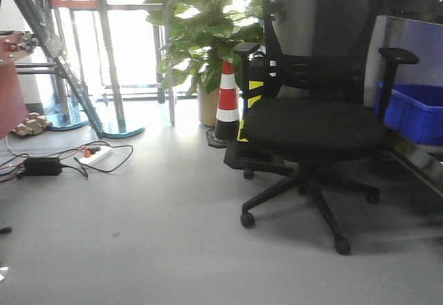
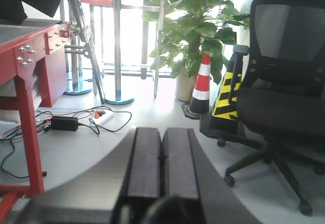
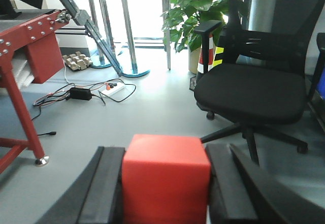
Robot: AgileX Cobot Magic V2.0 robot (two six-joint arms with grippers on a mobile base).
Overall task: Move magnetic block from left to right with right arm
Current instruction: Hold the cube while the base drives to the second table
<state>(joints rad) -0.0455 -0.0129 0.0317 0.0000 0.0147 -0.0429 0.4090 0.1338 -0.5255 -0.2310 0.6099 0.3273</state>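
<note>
**Magnetic block [image 3: 166,178] clamped in right gripper [image 3: 166,155]**

Its sides are pinched by the jaws; no long axis is offered by a cube. The left gripper [image 2: 161,132] is pressed together, empty. An office chair [image 3: 254,89] is seen at one o'clock.

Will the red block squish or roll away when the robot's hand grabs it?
It probably won't squish: the magnetic block shows sharp, straight edges while pinched in the right hand. It likely won't roll either, since its faces are flat. Its matte surface looks fairly grippy, so slipping seems unlikely.
</note>
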